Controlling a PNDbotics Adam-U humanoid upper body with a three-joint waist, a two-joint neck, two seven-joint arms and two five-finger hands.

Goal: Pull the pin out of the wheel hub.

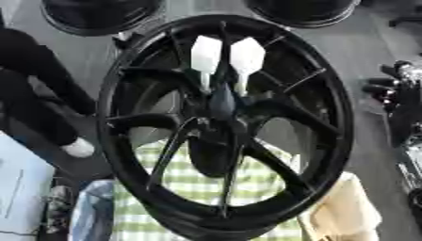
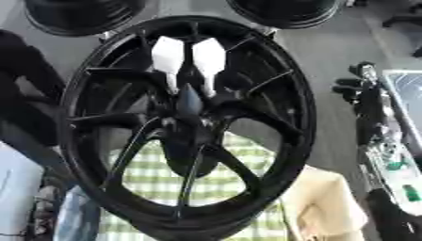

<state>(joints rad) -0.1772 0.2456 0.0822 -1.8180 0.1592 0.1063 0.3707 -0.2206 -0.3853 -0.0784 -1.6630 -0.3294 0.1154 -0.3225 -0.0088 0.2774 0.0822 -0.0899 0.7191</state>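
A large black wheel [image 1: 124, 141] lies flat and fills the middle of both views, its spokes meeting at a dark hub [image 1: 221, 106]. Two white blocks on thin pale stems stick out just above the hub; which of them is the pin I cannot tell. A black and silver part that looks like my right hand [image 2: 361, 89] shows at the right edge, apart from the wheel and touching nothing of it. My left hand shows in no view.
Two more black wheels [image 1: 99, 14] [image 1: 301, 10] lie on the grey floor behind. A green checked cloth [image 1: 198, 186] and a beige thing [image 1: 346, 212] lie below the wheel. A person's dark legs and a white shoe [image 1: 78, 148] are at the left.
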